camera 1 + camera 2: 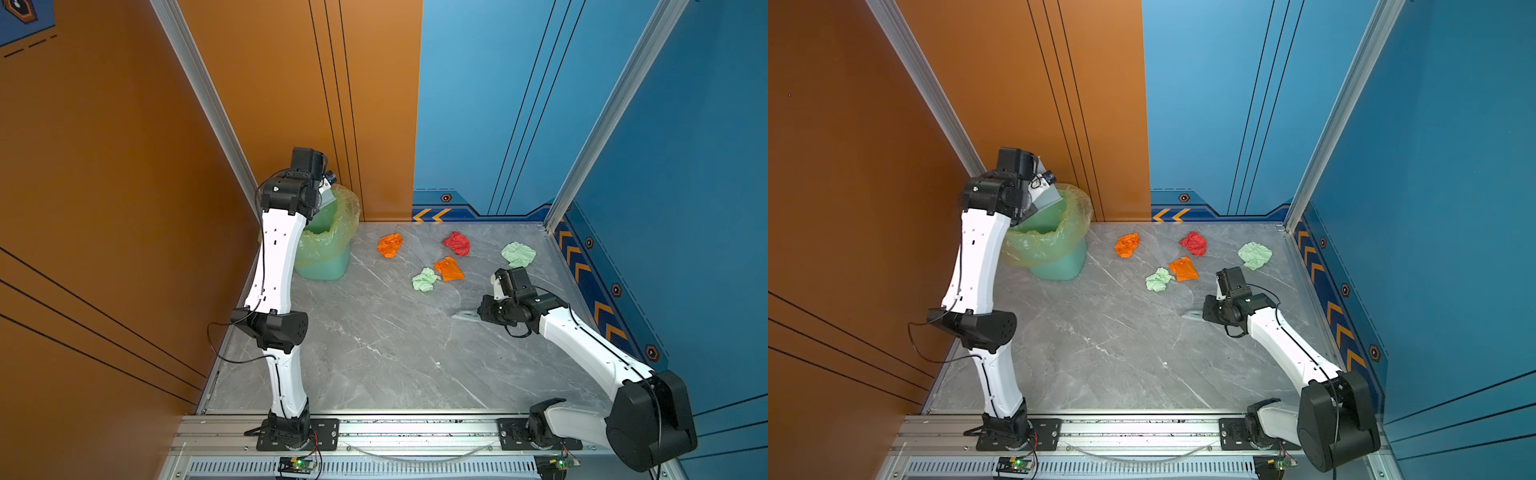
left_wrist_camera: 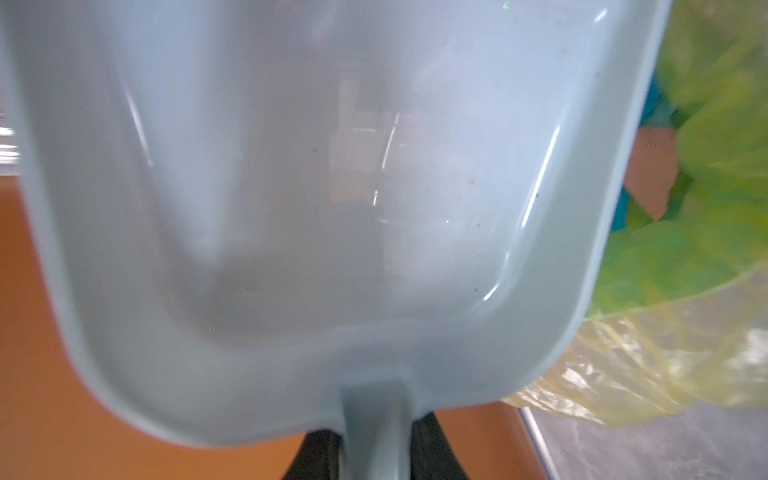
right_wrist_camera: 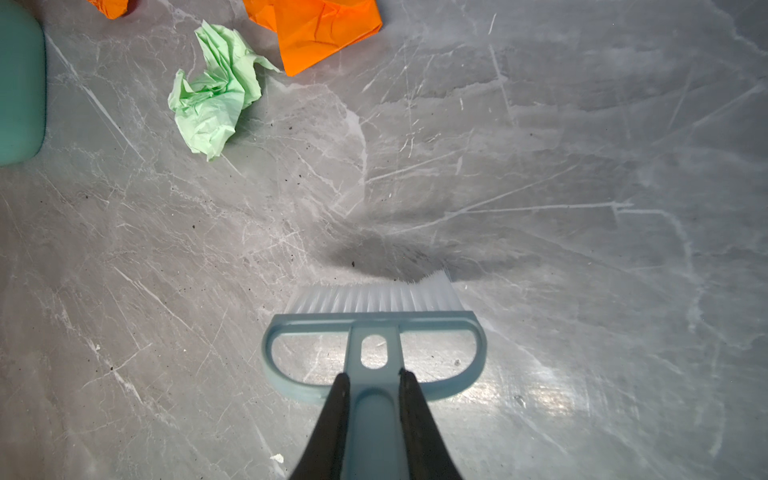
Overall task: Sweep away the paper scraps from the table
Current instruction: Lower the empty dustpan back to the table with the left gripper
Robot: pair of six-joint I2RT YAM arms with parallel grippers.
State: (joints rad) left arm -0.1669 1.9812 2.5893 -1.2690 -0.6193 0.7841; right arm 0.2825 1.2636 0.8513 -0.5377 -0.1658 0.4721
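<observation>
**Top views:** five crumpled orange, red & pale-green paper scraps [image 1: 449, 268] lie far-centre to right on the grey marble-pattern table [image 1: 374, 353], apart from the teal, yellow-lined bin [image 1: 324, 266].
**L wrist:** left gripper [image 2: 374, 436] clamps the pale-blue plastic dustpan [image 2: 332, 208] by its handle.
**R wrist:** right gripper [image 3: 374, 376] clamps the pale-blue, white-bristled brush [image 3: 374, 328].
**Risk:** if you sweep w/o the dustpan nearby, scraps scatter.
No legible text.

Five crumpled paper scraps [image 1: 448, 269] are seen lying on the table [image 1: 374, 353], a flat grey marble-patterned surface with white veins. The small pale green scrap [image 3: 216, 91] and the flatter orange scrap [image 3: 324, 29] are found just beside each other, nearest the right gripper [image 3: 372, 376], ahead of its tips. The orange ball [image 1: 390, 244] and the red ball [image 1: 456, 243] are set farther off, the larger pale green ball [image 1: 518, 254] to its other side
</observation>
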